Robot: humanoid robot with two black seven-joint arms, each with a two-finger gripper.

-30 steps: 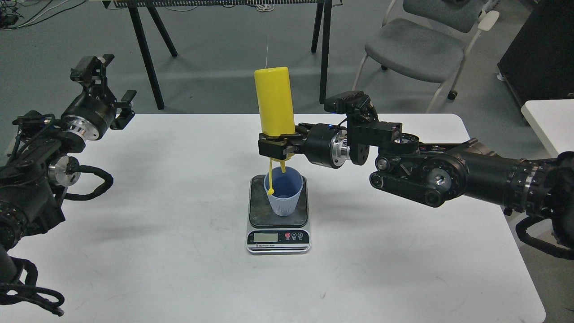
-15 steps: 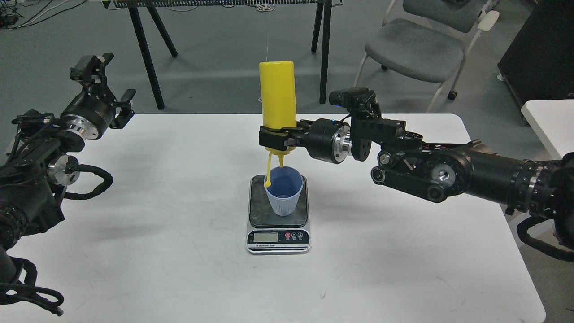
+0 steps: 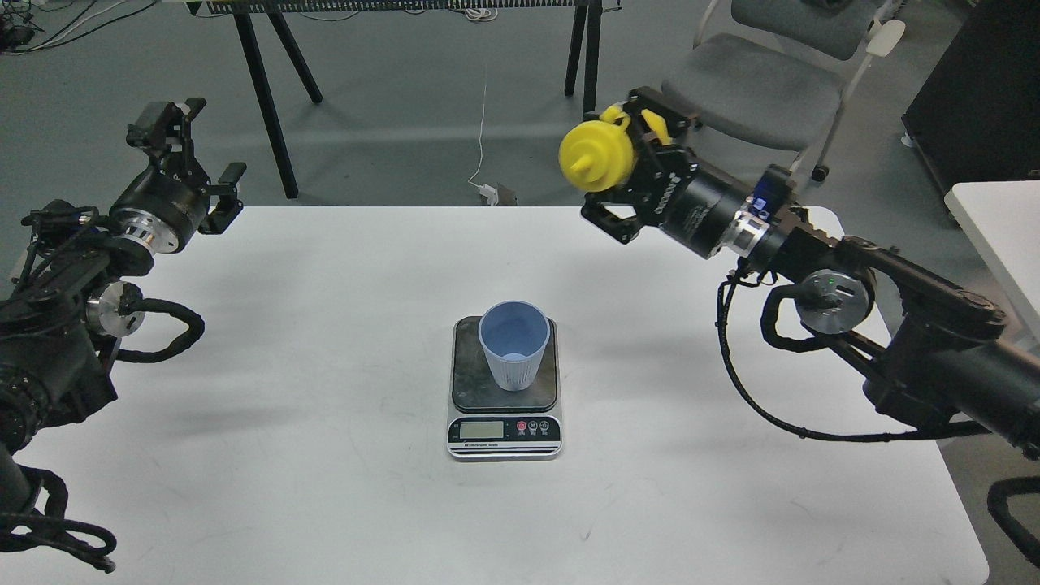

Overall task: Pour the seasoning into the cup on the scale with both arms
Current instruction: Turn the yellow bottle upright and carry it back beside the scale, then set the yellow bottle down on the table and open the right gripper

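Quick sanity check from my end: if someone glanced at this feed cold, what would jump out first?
The yellow bottle, gripped in the right claw high above the table's back edge, nozzle pointing toward the camera. Next, the blue cup standing upright on the scale at the table's centre. The left claw hangs open and empty at the far left.

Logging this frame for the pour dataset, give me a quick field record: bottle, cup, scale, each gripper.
bottle: yellow, held up and right of the cup, nozzle facing the camera
cup: blue, upright on the scale, contents not readable
scale: on the white table, display digits too small to read
right gripper: shut on bottle
left gripper: open, holding nothing, far left above the table edge
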